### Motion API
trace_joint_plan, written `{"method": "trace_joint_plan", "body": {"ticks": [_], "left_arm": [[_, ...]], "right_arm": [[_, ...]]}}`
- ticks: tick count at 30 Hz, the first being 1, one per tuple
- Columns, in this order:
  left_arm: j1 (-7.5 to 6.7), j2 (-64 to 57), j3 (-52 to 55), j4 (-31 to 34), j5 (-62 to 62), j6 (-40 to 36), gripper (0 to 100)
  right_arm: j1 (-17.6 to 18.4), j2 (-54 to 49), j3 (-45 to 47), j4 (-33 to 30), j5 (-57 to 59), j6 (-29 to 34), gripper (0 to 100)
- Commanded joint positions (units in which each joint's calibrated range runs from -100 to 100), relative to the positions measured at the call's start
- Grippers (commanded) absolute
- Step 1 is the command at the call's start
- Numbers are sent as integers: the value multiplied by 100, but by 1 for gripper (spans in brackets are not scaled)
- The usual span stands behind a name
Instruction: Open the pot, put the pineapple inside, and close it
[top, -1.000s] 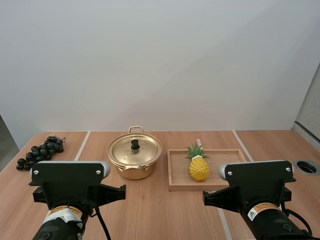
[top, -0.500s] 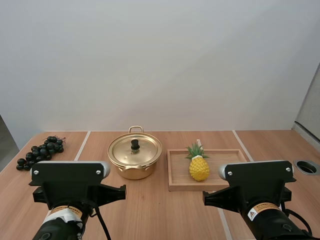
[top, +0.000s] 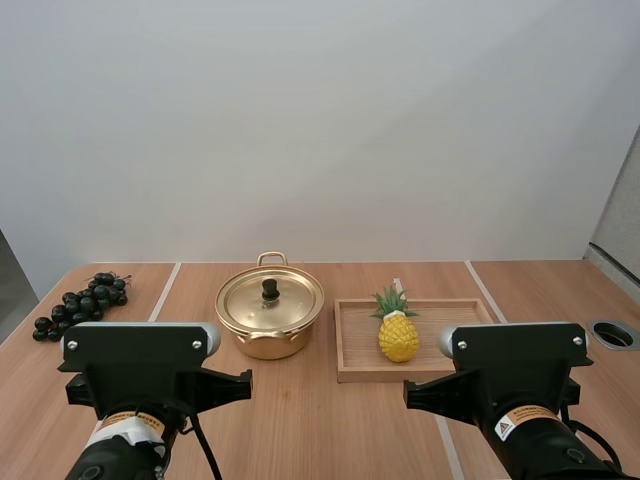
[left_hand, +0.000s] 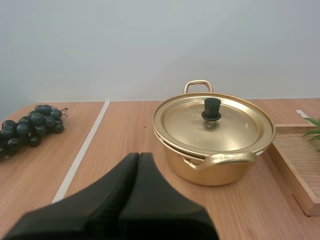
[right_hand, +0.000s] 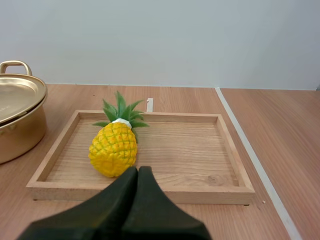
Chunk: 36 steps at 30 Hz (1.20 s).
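High view: pot (top: 268, 330) sits mid-table (top: 330, 430), lid (top: 252, 300) on, black knob (top: 270, 289) at its centre. Tray (top: 342, 340) just to its right, apart from it. Pineapple (top: 398, 335) in the tray, toward the pot side, crown to the far side. Grapes (top: 80, 300) well off at the left edge, no part in this. Left wrist view: left gripper (left_hand: 139, 159) fingers pressed together in one dark wedge, holding nothing, aimed just left of the pot, well short of it. Lid seated flat, one side handle facing the camera. Right wrist view: right gripper (right_hand: 138, 172) likewise closed on nothing, lined up with the pineapple, on the near side of the tray wall. Pineapple appears to lie tilted on the tray floor; cannot tell for sure. Nothing of the task done yet; lid comes first. Risks, as I judge them: knob is small and smooth, so an off-centre pinch could slip or tip the lid back onto the rim. Pot looks light, and a sideways pull may drag it. Pineapple is round and could roll from a shallow grip. A low approach may catch the tray wall. Both arms working over the pot could crowd.
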Motion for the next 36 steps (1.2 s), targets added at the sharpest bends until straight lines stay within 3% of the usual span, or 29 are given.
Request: {"method": "trace_joint_plan", "body": {"ticks": [1,35,36], "left_arm": [[8,-26,10,-88,-352,-21,0],[8,-26,10,-91,-84,-256,2],[8,-26,10,-91,-84,-256,5]], "right_arm": [[-22,-47,0,32,-157,-1,0],[-22,-47,0,-229,-157,11,0],[-22,-47,0,-228,-157,11,7]]}}
